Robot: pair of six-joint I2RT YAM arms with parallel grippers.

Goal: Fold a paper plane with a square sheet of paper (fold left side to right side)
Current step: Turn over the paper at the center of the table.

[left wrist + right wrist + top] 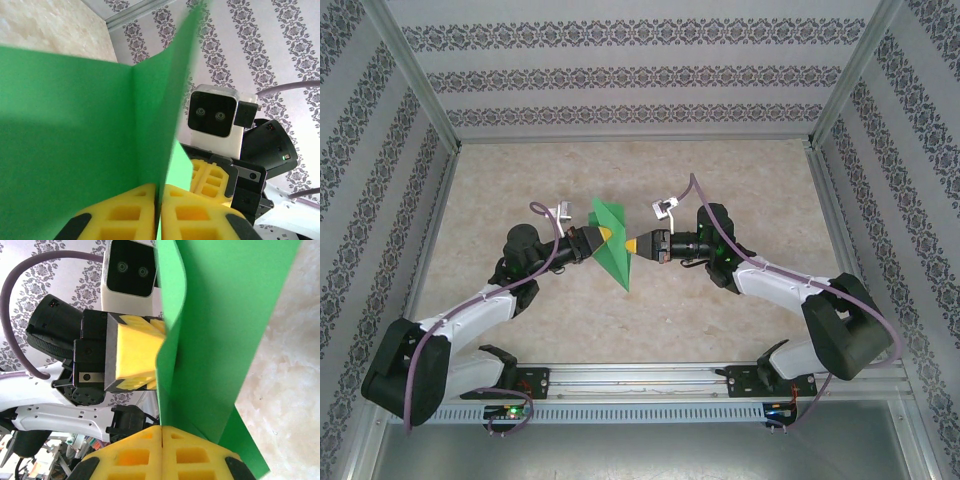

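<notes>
Over the beige table (740, 180), left gripper (606, 234) and right gripper (632, 244) each clamp the creased, pointed green paper (618, 266).

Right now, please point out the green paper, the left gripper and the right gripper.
green paper (613, 258), top view, its middle
left gripper (606, 233), top view, yellow fingertips
right gripper (632, 244), top view, yellow fingertips

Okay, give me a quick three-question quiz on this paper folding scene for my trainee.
1. True or false: the green paper lies flat and untouched.
2. Look at the left hand and the right hand. Which is shut on the paper? A) left only B) right only C) both
3. Fill in: the hands' pads are ___ in colour.
Key: 1 false, it is held upright; 2 C; 3 yellow.
</notes>
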